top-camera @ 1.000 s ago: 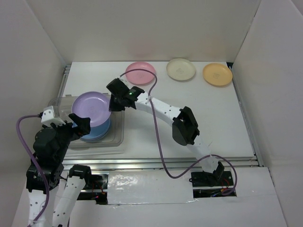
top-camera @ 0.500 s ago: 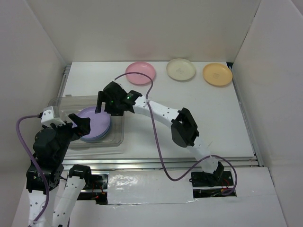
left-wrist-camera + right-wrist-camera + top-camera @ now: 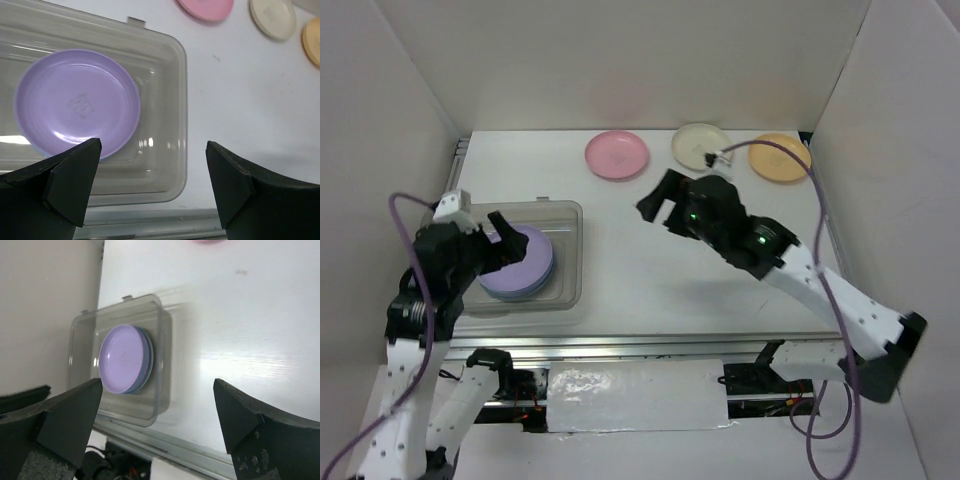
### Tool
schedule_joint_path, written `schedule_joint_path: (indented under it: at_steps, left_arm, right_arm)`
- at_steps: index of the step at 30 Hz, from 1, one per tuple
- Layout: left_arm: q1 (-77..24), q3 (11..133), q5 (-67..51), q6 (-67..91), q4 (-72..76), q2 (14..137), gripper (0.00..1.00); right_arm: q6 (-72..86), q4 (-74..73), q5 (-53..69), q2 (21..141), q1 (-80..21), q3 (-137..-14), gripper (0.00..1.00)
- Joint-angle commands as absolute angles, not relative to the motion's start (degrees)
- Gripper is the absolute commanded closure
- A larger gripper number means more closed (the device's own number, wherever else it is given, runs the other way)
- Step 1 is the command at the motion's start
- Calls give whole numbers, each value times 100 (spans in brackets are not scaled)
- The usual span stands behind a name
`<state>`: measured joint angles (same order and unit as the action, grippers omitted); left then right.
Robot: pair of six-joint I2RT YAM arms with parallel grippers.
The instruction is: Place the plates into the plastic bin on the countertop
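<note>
The clear plastic bin (image 3: 566, 262) stands at the left of the white countertop (image 3: 650, 280). In it a purple plate (image 3: 520, 262) lies on top of a blue plate (image 3: 148, 363). Along the back stand a pink plate (image 3: 616, 154), a cream plate (image 3: 698, 146) and an orange plate (image 3: 782, 158). My left gripper (image 3: 510, 240) hovers open over the bin's left half, above the purple plate (image 3: 77, 102). My right gripper (image 3: 658, 208) hangs open and empty over mid-table, right of the bin and apart from it.
White panels wall the table on the left, back and right. A metal rail (image 3: 650, 345) runs along the near edge. The right arm's purple cable (image 3: 775, 145) arcs over the cream and orange plates.
The right gripper let go of the purple plate, which now lies on the blue one in the bin, and the arm swung right to mid-table. The left arm shifted slightly over the bin.
</note>
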<state>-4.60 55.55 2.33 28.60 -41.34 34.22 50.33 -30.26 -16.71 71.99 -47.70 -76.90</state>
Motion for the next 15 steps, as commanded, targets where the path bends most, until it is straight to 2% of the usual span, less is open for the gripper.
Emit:
schedule_joint_path:
  at_steps: [1,6,8,11,12,15]
  left_arm:
    - [-431,6160,-902,2830,-3613,4611,1]
    - [-448,7398,-1379,3014,-2779,6879,1]
    - [-439,8145,-1581,3102,-2524,8034,1]
    - [-466,9337,-2054,3120,-2356,9242,1]
    - [-475,9647,-2100,3059,-2338,9968,1]
    - [-571,10641,-1987,2936,-2224,11130,1]
  right_arm:
    - [5106,-3340,-2223,6155,-4589,-6491,0]
    - [4975,-3358,-1733,4276,-4369,-5364,0]
    - [4774,-3208,-1083,3730,-4316,-5125,0]
    - [4720,-3120,-460,3376,-4201,-4826,0]
    - [4702,-3111,-327,3236,-4192,-4729,0]
    - [4702,-3243,-36,3068,-4183,-4650,0]
